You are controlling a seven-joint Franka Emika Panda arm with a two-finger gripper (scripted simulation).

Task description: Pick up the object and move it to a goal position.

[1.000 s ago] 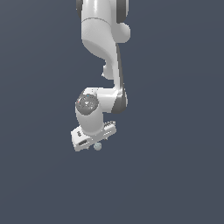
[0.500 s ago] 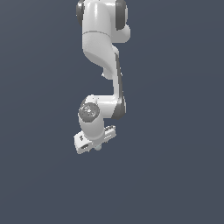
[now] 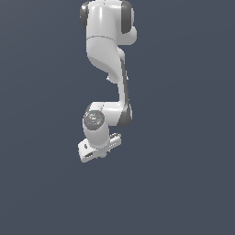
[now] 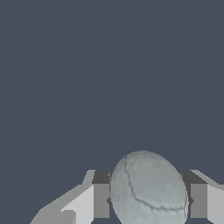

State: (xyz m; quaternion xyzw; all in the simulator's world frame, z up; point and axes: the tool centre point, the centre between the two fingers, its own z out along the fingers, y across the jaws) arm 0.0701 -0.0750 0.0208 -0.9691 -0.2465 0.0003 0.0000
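Observation:
The object, a pale grey-green ball with fine crack lines, fills the gap between my two fingers in the wrist view. Each grey pad presses on one side of it, and both of the fingers show beside the ball. My gripper is shut on it. In the exterior view the white hand of my gripper hangs under the arm's wrist, above the dark floor. There the hand hides the ball.
Plain dark blue-grey ground fills the surroundings in both views. The white arm rises from the wrist to the exterior view's upper edge. No other object or goal marker shows.
The wrist and hand have sunk slightly in the exterior view. The ball, seen just under the hand a second ago, is now covered by the hand.

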